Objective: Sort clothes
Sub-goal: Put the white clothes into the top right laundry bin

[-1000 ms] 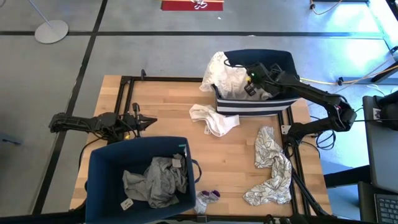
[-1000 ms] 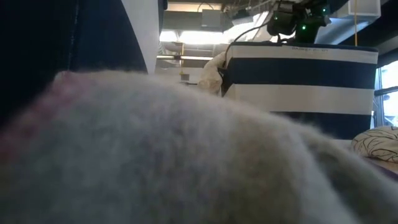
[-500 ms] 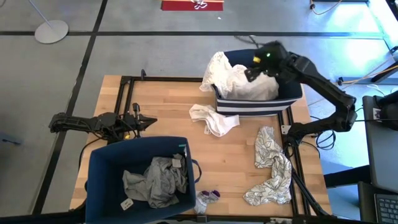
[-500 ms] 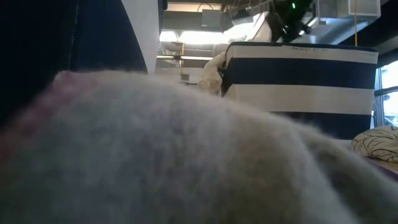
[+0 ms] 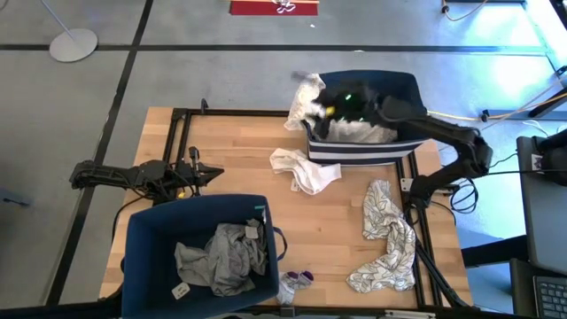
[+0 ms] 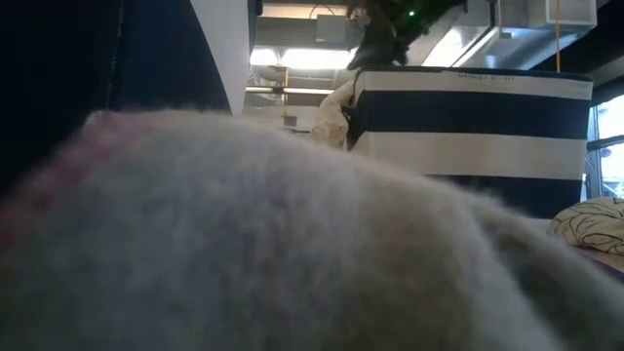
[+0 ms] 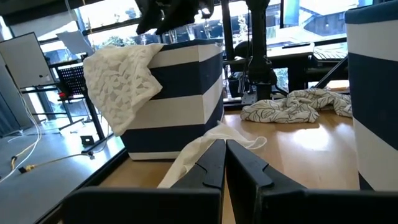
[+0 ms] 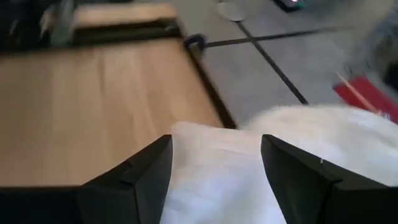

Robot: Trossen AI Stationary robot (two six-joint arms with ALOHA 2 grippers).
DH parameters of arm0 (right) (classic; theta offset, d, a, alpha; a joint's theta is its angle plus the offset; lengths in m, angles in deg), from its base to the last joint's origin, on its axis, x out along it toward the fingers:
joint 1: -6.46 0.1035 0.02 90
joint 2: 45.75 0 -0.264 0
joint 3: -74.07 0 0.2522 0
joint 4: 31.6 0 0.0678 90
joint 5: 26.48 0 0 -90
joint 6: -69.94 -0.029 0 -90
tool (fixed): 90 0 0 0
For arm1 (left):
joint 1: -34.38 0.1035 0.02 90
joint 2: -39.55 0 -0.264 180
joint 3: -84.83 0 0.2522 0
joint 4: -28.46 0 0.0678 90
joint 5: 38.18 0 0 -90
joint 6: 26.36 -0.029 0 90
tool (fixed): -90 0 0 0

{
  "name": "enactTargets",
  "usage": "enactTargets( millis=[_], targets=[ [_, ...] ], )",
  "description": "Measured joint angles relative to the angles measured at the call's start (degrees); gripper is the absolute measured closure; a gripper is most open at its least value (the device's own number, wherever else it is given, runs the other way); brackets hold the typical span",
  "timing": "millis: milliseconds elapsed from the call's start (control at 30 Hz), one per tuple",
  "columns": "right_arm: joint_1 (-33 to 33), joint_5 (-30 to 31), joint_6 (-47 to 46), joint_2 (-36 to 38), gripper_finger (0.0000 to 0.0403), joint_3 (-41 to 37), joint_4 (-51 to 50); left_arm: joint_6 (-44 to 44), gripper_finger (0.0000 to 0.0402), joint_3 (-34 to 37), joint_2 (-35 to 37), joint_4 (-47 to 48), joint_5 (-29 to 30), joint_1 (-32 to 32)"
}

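1. Right gripper [image 8: 214, 180] has its fingers spread wide, nothing pinched between them. Its wrist view looks down on soft white cloth [image 8: 292, 149] heaped under the fingers, with bare wooden table [image 8: 93, 93] beyond.
2. From the high view that gripper [image 5: 330, 105] hangs over the far left end of the navy-and-white striped fabric bin [image 5: 363, 152], above the white lacy garment [image 5: 306, 99] spilling over the rim.
3. Left gripper [image 7: 224, 163] is clamped together with nothing in it, parked low near the table's left edge. Its wrist view shows the lacy weave of that draped garment [image 7: 121, 78], which the high view doesn't.
4. Only the high view catches the heather grey garment [image 5: 221, 257] inside the other fabric bin.
5. On the tabletop: a crumpled white garment [image 5: 303, 170] just in front of the striped bin, and a white garment with dark squiggly print [image 5: 385, 239] near the right edge.
6. Low view is mostly blocked by something fuzzy grey [image 6: 292, 244] right against the lens.
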Motion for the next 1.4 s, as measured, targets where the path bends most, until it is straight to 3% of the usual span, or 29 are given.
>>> enactTargets(
  millis=[233, 500, 633, 833, 1133, 1400],
  targets=[
    [6.77, 17.4, 12.85, -5.08, 0.0157, 0.25, 2.49, -0.15, 0.0399, 0.0, 0.0, 0.02, 0.0, 0.0],
    [10.56, 32.88, 17.9, -6.13, 0.0157, 0.12, 4.78, -0.17, 0.0399, 0.0, -0.02, 0.28, 0.0, 0.0],
    [11.1, 32.95, 15.48, -5.82, 0.0157, 1.31, 5.66, -0.17, 0.0399, 0.0, -0.02, 0.28, 0.0, 0.0],
    [11.07, 26.13, 13.09, -6.75, 0.0157, 5.82, 6.43, -0.17, 0.0399, 0.0, -0.01, 0.22, 0.01, 0.0],
    [7.5, 26.44, 11.44, -11.98, 0.0159, 6.83, 2.16, -0.08, 0.0399, 0.0, 0.0, 0.24, 0.02, 0.0],
    [6.65, 25.15, 7.47, -11.83, 0.0208, 7.07, -4.11, 0.73, 0.0399, 0.0, -0.02, 0.2, 0.0, 0.0]
  ],
)
